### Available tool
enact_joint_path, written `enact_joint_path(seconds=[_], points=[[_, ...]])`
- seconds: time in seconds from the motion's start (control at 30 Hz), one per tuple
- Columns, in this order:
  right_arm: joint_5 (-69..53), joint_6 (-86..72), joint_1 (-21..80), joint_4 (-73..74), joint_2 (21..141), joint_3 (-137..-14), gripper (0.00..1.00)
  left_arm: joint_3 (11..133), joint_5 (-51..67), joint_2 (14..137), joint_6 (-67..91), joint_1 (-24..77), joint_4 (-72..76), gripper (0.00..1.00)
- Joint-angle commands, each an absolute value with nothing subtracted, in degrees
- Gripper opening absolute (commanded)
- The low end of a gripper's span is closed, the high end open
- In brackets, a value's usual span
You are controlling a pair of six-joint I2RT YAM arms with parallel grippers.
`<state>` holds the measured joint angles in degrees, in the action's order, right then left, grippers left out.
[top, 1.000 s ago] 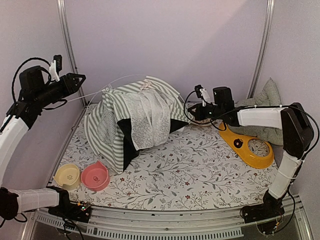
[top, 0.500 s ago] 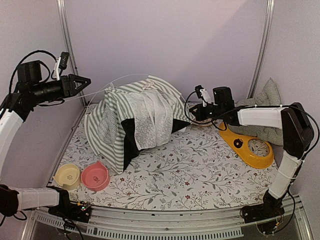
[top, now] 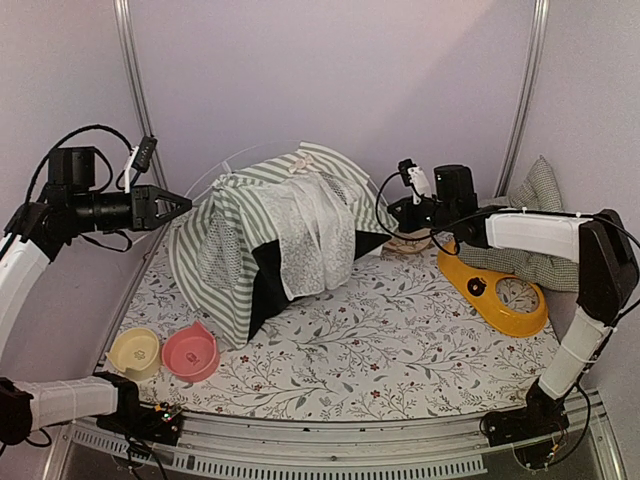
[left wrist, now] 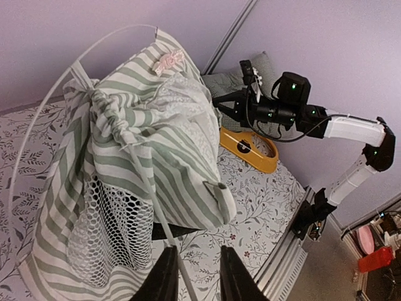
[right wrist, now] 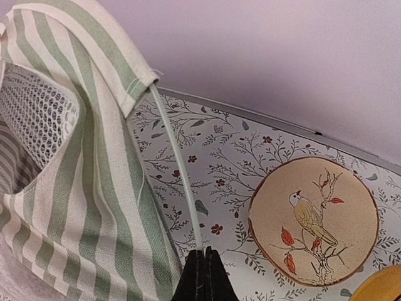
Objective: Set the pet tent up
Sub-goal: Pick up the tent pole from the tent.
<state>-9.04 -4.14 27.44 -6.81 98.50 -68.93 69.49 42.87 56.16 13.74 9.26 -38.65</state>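
Jaws: right gripper [right wrist: 202,257] pinches a pet tent [top: 270,240] pole [right wrist: 182,182]; left gripper [left wrist: 197,266] gapes around a pole.

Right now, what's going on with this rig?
Both arms are working on the pet tent, which sits bunched and not fully raised on the floral mat. The right arm's fingers are shut on a thin white pole coming out of the tent's striped hem, near a bird plate. The left arm's fingers are open and straddle another pole on the tent's mesh side, not clamped on it.
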Motion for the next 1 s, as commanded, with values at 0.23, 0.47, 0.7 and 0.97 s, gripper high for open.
enact_joint_path(seconds=[0.23,0.47,0.7,0.97], points=[[0.9,-5.1,25.5,2.0,93.6,-68.6,0.00,60.4,43.8,53.3,18.0,18.2,-33.7,0.00],[2.5,-4.6,26.7,8.2,90.1,-68.9,0.21,53.5,41.0,51.7,22.2,23.0,-24.0,0.00],[6.8,-8.0,26.9,16.0,87.5,-73.0,0.58,50.7,35.4,53.0,24.2,26.0,-18.0,0.00],[10.8,-7.8,31.9,21.6,80.6,-75.4,0.76,50.5,30.9,55.1,24.7,29.1,-14.7,0.00]])
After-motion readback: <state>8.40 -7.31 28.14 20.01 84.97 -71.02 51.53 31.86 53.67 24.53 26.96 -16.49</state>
